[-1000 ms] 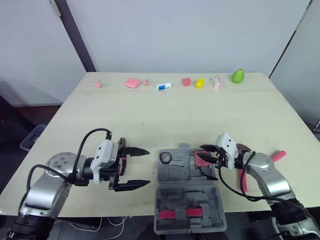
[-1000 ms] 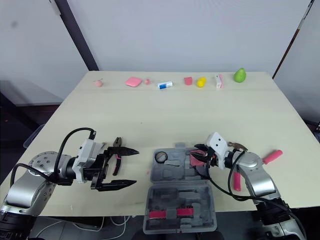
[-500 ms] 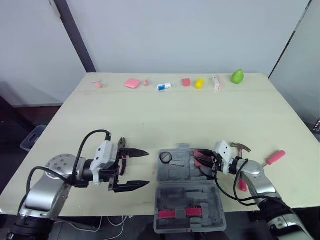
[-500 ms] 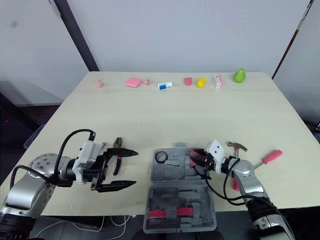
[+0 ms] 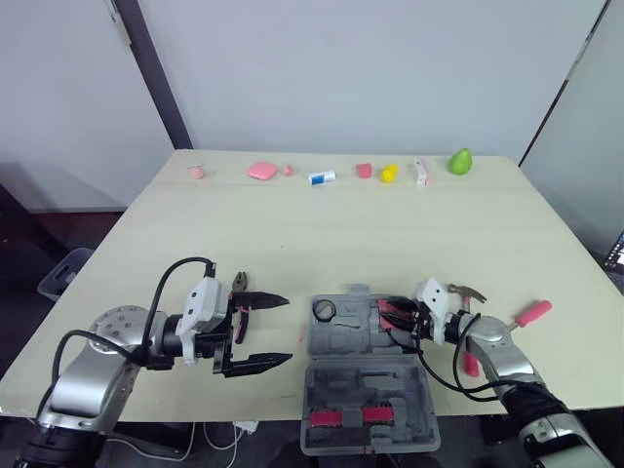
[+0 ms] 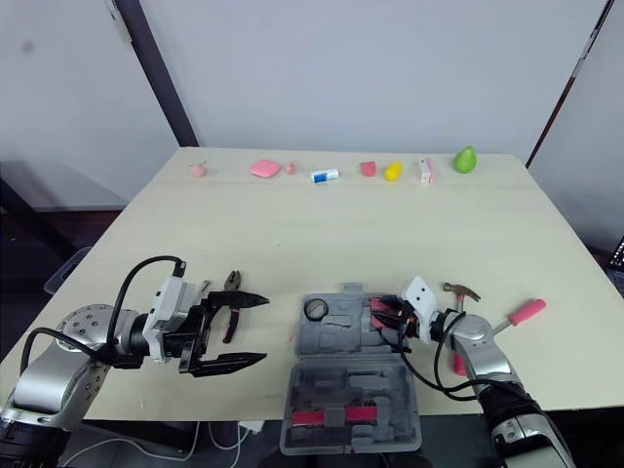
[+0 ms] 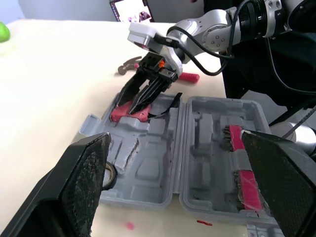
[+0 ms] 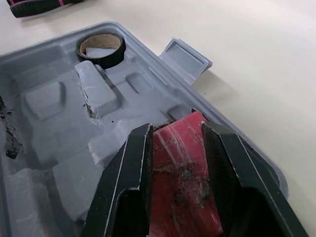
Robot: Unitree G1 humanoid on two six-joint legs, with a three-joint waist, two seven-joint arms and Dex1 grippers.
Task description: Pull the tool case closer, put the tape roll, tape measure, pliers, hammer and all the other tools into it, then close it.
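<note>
Head stereo pair looked down over the whole desk (image 5: 341,224); both wrist cams sat low and close, sharing the open tool case (image 7: 163,163).

Tool case (image 5: 346,341) at table (image 5: 341,224) front; tape roll (image 5: 324,310), tape measure (image 8: 182,168) inside; pliers (image 6: 232,283) left, hammer (image 5: 467,292) right.

tool case (image 5: 343,341) grey | tape measure (image 8: 182,173) red | tape roll (image 8: 106,60) black | screwdriver handle (image 5: 534,313) pink | table (image 5: 322,234) cream

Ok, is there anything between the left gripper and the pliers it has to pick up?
Nothing visible stands between them. The pliers lie on the bare table right by the open left gripper, handles showing between its two fingers. The tool case sits further to the robot's right.
</note>
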